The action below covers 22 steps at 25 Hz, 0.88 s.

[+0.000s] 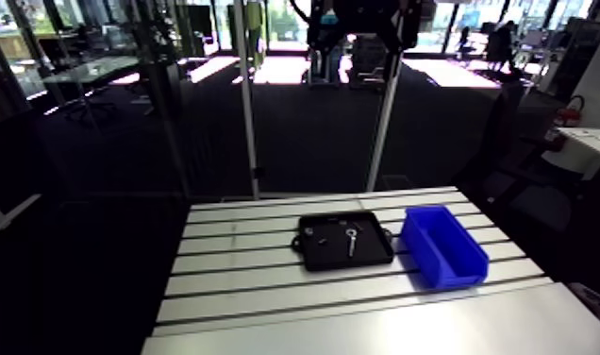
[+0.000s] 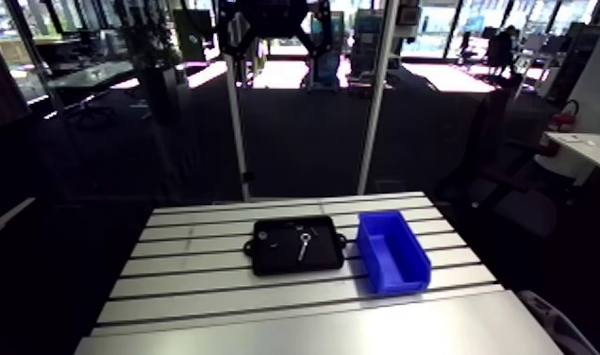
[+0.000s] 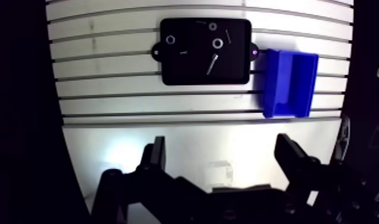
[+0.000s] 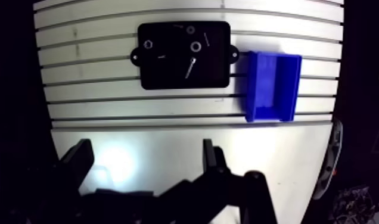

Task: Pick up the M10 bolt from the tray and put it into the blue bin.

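A black tray [image 3: 186, 68] lies on the slotted table, far ahead of my gripper [image 3: 220, 143]. In the tray a silver bolt [image 3: 213, 62] lies slanted, near the middle. The blue bin [image 3: 290, 83] stands right beside the tray with its open side up, and nothing shows inside it. My gripper hangs high above the smooth front part of the table. Its two dark fingers [image 3: 158, 152] are wide apart with nothing between them. The arm view shows the same tray [image 1: 370, 247], bolt [image 1: 350, 242] and bin [image 1: 443, 245].
Ring-shaped washers or nuts [image 3: 217, 43] and a few small screws lie in the tray around the bolt. The slotted aluminium table [image 3: 138, 101] ends in dark drop-offs on both sides. Two upright frame posts [image 1: 248, 113] stand behind the table.
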Motion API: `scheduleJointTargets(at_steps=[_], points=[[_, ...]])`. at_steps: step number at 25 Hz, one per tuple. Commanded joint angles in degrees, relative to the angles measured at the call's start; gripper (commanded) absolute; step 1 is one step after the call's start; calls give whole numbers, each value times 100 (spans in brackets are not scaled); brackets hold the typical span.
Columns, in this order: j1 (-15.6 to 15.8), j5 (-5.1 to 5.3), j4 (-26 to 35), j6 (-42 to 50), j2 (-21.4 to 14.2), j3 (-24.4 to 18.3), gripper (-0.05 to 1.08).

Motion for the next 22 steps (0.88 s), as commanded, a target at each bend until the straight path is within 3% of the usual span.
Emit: scheduleJointTargets(at_steps=[1,22], points=[[0,-4,-28,91,14,2,1],[-17,-30,-204,522,67,37,1]])
